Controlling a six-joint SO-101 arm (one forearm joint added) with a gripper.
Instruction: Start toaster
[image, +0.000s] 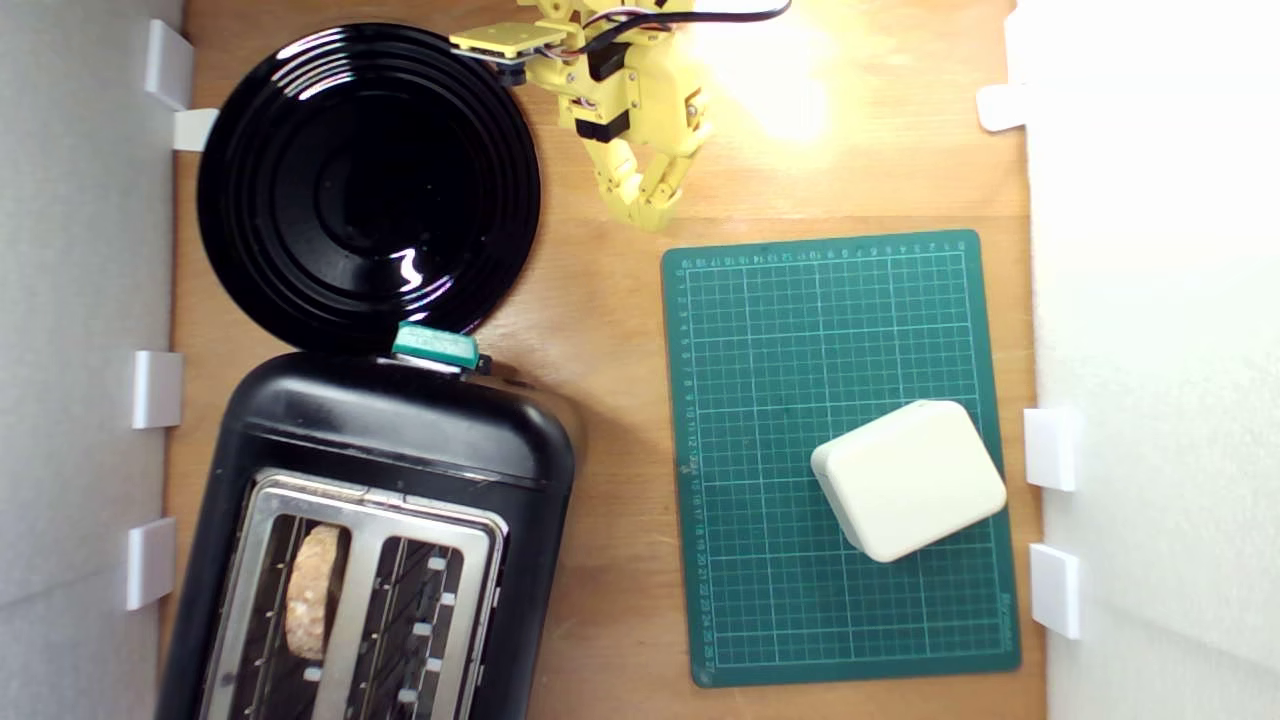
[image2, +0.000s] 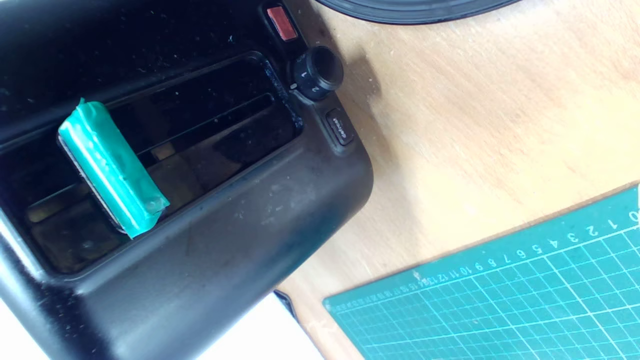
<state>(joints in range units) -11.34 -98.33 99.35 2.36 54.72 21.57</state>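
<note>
Although the toaster (image: 400, 470) fills the lower part of the exterior view's left, its far end runs off the frame, so only part of the silver top frame and the two slots can be seen. One slot, the one toward the exterior view's left, holds a pale brown slice (image: 313, 592), sunk partly below the wire grilles. At the toaster's near end sits the teal lever (image: 436, 346), just touching the edge of the round black plate (image: 368, 185) in that view. From the wrist view the lever (image2: 112, 167) shows as a teal-wrapped bar set across a dark recessed slot, with a small numbered dial (image2: 318, 71), a red button (image2: 281, 23) and a lettered button (image2: 339, 127) beside it; the lettering is too small to read. A short way from the toaster, beside the plate, the yellow claw (image: 650, 205) hangs over the bare wooden surface (image: 600, 330), its tips close together and nothing between them, though the arm above is cut off. On the toaster's other side lies a green cutting mat (image: 760, 420) carrying a cream rounded box (image: 910, 478).
</note>
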